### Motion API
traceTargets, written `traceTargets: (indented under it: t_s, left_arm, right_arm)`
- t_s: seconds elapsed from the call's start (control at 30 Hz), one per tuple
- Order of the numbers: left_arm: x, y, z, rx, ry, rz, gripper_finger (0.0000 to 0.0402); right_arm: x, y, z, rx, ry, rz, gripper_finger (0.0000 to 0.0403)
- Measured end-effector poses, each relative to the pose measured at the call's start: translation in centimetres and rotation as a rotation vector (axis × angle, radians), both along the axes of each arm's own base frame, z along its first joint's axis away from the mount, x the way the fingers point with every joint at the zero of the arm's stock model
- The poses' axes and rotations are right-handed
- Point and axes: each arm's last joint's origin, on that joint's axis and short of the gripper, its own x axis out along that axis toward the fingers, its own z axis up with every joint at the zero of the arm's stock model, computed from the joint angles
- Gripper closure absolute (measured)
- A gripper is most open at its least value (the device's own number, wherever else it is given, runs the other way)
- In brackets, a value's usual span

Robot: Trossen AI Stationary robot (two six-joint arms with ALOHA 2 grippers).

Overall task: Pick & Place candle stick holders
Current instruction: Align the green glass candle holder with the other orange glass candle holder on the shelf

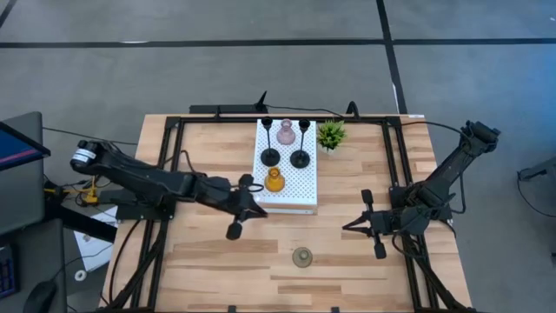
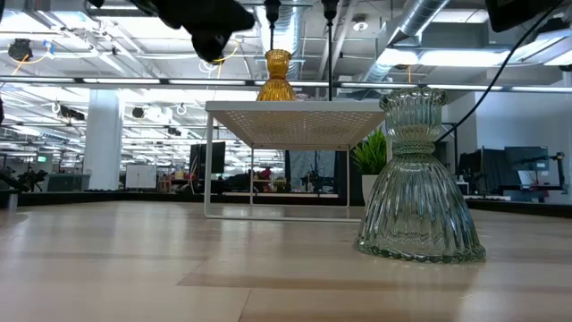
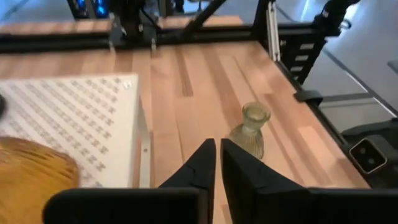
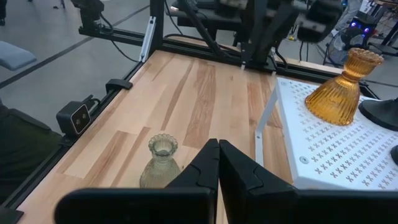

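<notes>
Grey-green holder (image 1: pixel 302 256): upright on the worktop near its front edge, untouched. Amber holder (image 1: pixel 274 180), pink holder (image 1: pixel 286 133), two black holders (image 1: pixel 270 156) on the white stand (image 1: pixel 300 202). Left gripper (image 1: pixel 236 215) and right gripper (image 1: pixel 363 224): both clenched, empty. Advice: open fully, descend squarely, grip the narrow neck.

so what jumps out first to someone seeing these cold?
The white perforated stand at the table's back centre, carrying four holders: two black candle holders, a pink glass one between them, and the amber one near the front edge. Then the lone grey-green glass holder on the bare wood in front, filling the low view. The left gripper sits shut by the stand's front-left corner; the right gripper waits shut to the right.
</notes>
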Motion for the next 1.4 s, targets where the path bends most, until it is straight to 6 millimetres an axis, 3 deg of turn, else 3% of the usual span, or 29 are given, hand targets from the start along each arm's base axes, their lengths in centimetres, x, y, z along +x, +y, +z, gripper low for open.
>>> traceTargets:
  t_s: [0.17,0.33,0.6,0.77,0.93,1.2,1.4]
  left_arm:
    - [0.8,-0.5,-0.9,0.005,0.027,-0.012,0.0393]
    - [0.3,-1.7,-0.8,0.084,0.002,-0.082,0.0396]
    - [-1.5,-5.9,-0.6,0.281,-0.108,-0.312,0.0397]
    - [-3.1,-7.9,-2.2,0.444,-0.144,-0.429,0.0397]
    - [-3.9,-8.2,-3.4,0.448,-0.192,-0.448,0.0398]
    - [-5.2,-7.0,-3.5,0.395,-0.247,-0.415,0.0398]
    - [-5.9,-6.5,-4.4,0.373,-0.23,-0.414,0.0398]
  right_arm:
    - [0.4,-0.1,0.7,0.05,-0.053,-0.017,0.0403]
    - [-0.2,0.0,0.5,-0.116,-0.048,0.058,0.0403]
    - [-2.4,-1.2,1.3,-0.042,-0.033,0.103,0.0403]
    - [-2.9,-1.6,2.1,-0.022,-0.1,0.209,0.0403]
    - [-3.0,-2.6,-0.5,0.048,-0.245,0.31,0.0403]
    - [-3.0,-5.1,-7.3,0.181,-0.338,0.175,0.0403]
    - [-2.0,-5.4,-8.3,0.171,-0.242,0.145,0.0403]
